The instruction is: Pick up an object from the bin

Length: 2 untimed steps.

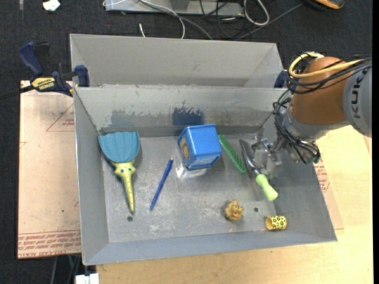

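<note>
Gripper [257, 157] hangs right of centre in the frame, at a metal-bladed tool with a pale green handle [267, 189]. The tool lies slanted on the floor of the bin [189, 220], blade end toward upper left and pale handle toward lower right. Whether the gripper is open or closed I cannot tell; it may be touching the tool. Just left stands a blue box [200, 147]. Farther left lie a blue pen [161, 184] and a blue-and-yellow fan-shaped toy [121, 154]. At lower right are a tan figure [234, 210] and a yellow bead [276, 222].
</note>
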Available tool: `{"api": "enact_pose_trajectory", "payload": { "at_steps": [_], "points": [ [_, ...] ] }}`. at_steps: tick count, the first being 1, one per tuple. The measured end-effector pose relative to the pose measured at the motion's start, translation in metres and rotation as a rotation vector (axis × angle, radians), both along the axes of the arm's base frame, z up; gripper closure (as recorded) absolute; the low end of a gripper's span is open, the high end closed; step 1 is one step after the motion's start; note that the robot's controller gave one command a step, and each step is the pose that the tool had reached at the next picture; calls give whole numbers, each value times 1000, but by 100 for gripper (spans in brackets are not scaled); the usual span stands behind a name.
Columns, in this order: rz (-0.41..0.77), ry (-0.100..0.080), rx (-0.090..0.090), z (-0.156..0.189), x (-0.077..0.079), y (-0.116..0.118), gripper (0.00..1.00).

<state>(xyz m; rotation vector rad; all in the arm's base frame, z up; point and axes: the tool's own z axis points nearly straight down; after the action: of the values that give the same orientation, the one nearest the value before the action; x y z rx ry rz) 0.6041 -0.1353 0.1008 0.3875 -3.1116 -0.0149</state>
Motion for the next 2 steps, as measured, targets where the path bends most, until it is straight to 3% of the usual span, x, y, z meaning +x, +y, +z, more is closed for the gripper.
{"api": "enact_pose_trajectory", "payload": {
  "at_steps": [1, 2],
  "points": [
    [-1, 4, 2, 43, -1, 1, 100],
    [-2, -3, 1, 73, 1, 1, 100]
  ]
}}
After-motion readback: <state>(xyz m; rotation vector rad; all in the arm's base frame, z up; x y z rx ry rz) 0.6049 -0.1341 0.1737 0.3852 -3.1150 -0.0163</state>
